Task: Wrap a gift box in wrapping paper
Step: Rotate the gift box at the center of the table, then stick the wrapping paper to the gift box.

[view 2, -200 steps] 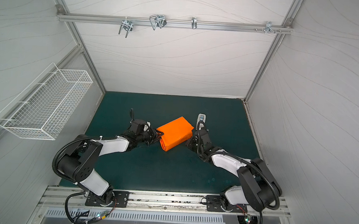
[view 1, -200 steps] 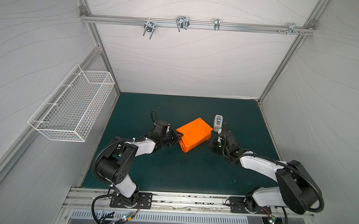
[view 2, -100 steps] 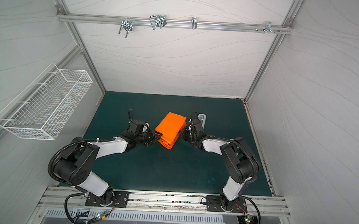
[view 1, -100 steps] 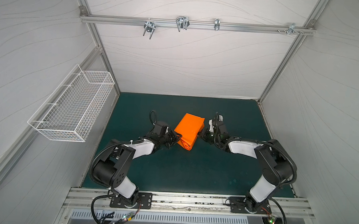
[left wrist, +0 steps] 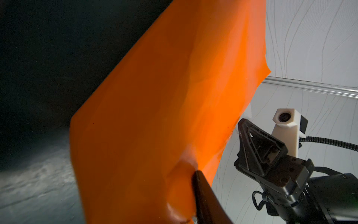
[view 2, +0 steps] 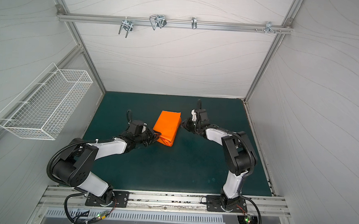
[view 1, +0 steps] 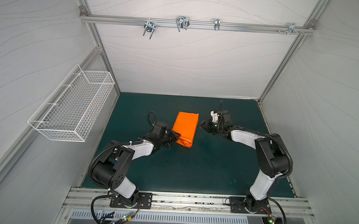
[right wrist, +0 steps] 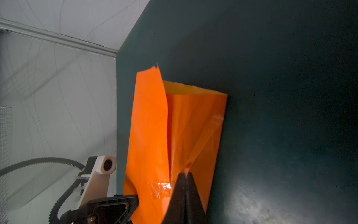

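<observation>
White wire basket on left wall. My left gripper clamps near-left corner of glossy orange wrapping paper, which is folded into box-shaped parcel mid dark green mat. Gift box hidden inside. My right gripper: fingers pressed together, tip touching parcel's right edge. Paper caught or not, can't tell.

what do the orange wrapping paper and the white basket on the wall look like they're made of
wrapping paper: thin glossy paper, maybe film-coated; it creases sharply and shows a sheen.
wire basket: probably metal wire with a white coating; thin see-through grid.
</observation>
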### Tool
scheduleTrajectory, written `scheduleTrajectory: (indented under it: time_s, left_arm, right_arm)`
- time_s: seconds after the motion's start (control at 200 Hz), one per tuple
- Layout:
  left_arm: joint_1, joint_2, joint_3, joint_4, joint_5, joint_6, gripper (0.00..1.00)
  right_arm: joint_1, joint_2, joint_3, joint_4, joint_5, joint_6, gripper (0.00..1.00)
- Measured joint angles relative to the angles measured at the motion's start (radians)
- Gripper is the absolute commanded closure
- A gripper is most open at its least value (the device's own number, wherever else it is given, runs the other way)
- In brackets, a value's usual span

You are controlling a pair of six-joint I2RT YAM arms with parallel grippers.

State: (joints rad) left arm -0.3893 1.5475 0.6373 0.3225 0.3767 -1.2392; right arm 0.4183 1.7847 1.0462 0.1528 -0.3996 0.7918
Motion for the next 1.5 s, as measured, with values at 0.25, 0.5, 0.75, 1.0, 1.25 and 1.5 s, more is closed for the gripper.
scheduleTrajectory:
  time_s: [0.25,0.5,0.75,1.0,1.25,1.5]
  left_arm:
    - [0.003,0.004,0.000,0.008,-0.002,-0.003,0.68]
    - [0.003,0.021,0.000,0.038,-0.002,-0.010,0.68]
    - [0.003,0.043,0.000,0.081,0.002,-0.016,0.69]
    - [0.003,0.055,-0.004,0.109,0.006,-0.023,0.68]
    - [0.003,0.066,-0.015,0.153,0.010,-0.037,0.68]
    - [0.003,0.068,-0.021,0.168,0.010,-0.042,0.68]
  right_arm:
    - [-0.041,-0.111,0.069,-0.185,0.058,-0.109,1.00]
    - [0.063,-0.391,-0.058,-0.206,0.046,0.040,1.00]
    - [0.278,-0.529,-0.204,-0.129,0.077,0.324,1.00]
    - [0.308,-0.382,-0.230,0.017,0.082,0.533,1.00]
    - [0.327,-0.211,-0.216,0.141,0.045,0.658,1.00]
    - [0.350,-0.126,-0.172,0.244,0.021,0.740,1.00]
